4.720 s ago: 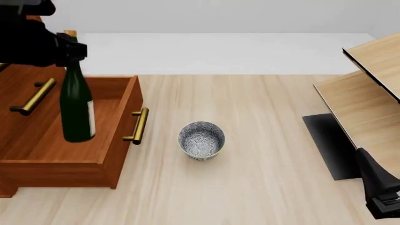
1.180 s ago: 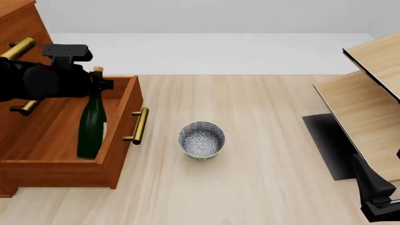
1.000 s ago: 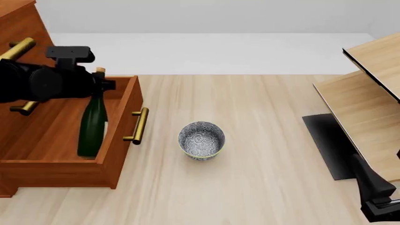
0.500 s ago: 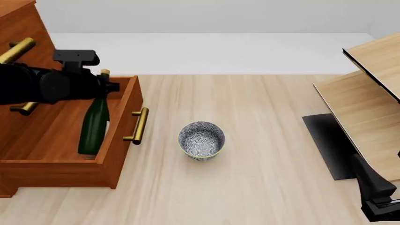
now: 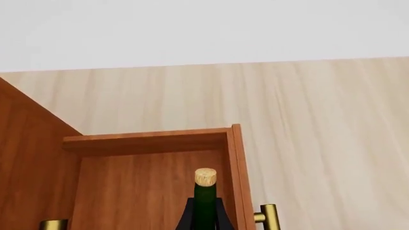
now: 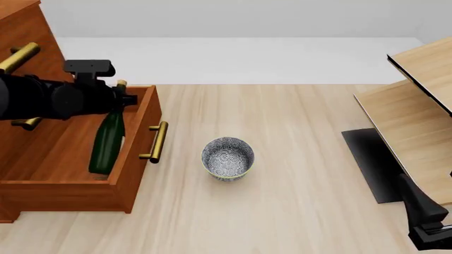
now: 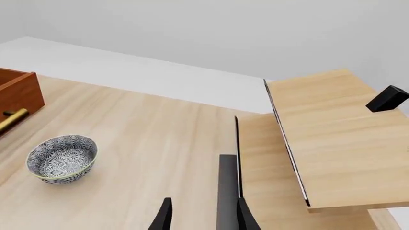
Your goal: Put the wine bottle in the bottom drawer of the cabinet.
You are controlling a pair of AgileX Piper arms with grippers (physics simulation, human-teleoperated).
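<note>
I see the bottle (image 6: 107, 145), slim dark green glass with a tan cork and a pale label, standing in the drawer (image 6: 56, 182) with its base on the floor and its top tilted right toward the drawer's front wall. The drawer, reddish-brown with a brass bar handle on its front, is pulled out of the cabinet (image 6: 21, 29) at the table's left.

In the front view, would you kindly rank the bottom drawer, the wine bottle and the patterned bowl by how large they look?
1. bottom drawer, by far the largest.
2. wine bottle, taller than the bowl is wide.
3. patterned bowl, though it looks wider than the slim bottle, so these two are close.
</note>
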